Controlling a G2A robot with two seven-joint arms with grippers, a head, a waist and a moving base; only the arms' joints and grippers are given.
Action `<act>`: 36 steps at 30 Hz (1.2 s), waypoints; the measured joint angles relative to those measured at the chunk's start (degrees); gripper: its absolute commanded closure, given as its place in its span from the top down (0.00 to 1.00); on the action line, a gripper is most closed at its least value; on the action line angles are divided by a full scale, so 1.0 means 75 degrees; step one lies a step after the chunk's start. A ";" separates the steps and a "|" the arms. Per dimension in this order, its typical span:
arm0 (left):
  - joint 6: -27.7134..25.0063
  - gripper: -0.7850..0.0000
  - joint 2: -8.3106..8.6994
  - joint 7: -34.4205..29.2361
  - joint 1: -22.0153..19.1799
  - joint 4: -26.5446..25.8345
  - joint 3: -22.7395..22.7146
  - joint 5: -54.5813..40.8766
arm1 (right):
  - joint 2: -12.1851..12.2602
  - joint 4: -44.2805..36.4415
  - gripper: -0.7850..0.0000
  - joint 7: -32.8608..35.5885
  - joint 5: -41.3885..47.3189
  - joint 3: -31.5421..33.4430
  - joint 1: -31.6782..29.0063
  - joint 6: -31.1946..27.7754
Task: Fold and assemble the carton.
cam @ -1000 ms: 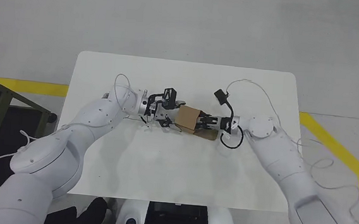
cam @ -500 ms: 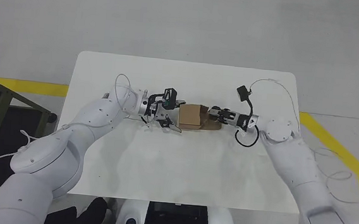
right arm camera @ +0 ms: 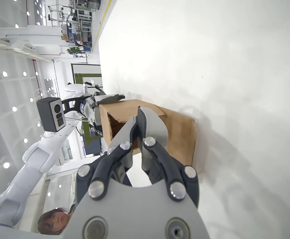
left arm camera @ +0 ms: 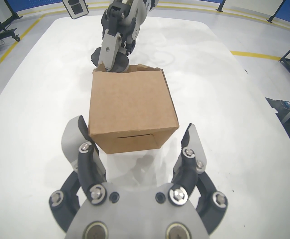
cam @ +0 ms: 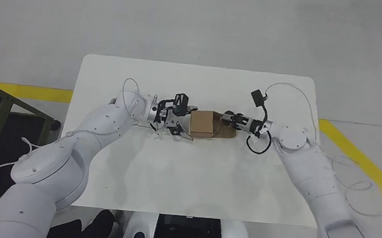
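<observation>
Grey floor (cam: 198, 25) is spreading out far around the carton (cam: 203, 122), which is lying on its side near the middle of a white table (cam: 106, 173).

The left gripper (left arm camera: 133, 124) is sitting at the carton's slit end with its fingers spread wide. One finger is touching a corner of the carton and the other is standing just beside it, apart. The right gripper (right arm camera: 137, 114) is resting at the carton's opposite, open end with its fingers pressed together against the upper edge. Whether a flap is lying between them, I cannot tell.

Nothing is gripping the carton, and that is probably the main risk. A push at the open end is likely to slide or twist the light carton, since only one finger is bracing it. The ragged flaps (right arm camera: 162, 112) may crumple or tear instead of bending along their creases. The narrow closed fingers could also slip off the edge and into the carton's hollow.

A loose cable (cam: 288, 85) is looping just beyond the carton's open end and may snag if that arm swings. A yellow line (cam: 24, 91) is running along the floor well apart from the carton and is hindering nothing.
</observation>
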 measured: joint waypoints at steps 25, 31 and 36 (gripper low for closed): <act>0.0037 0.93 0.0023 0.0037 -0.0012 -0.0022 0.0053 0.0013 | -0.0284 0.0938 0.00 0.0453 0.0526 -0.0223 0.0400 -0.0690; 0.0047 0.93 0.0029 0.0047 -0.0007 -0.0057 0.0071 0.0039 | -0.0321 0.0821 0.00 0.0220 0.0384 -0.0248 0.0427 -0.0659; 0.0061 0.93 0.0036 0.0061 -0.0013 -0.0084 0.0086 0.0071 | -0.0457 0.1085 0.00 -0.0143 0.0215 -0.0430 0.0620 -0.0731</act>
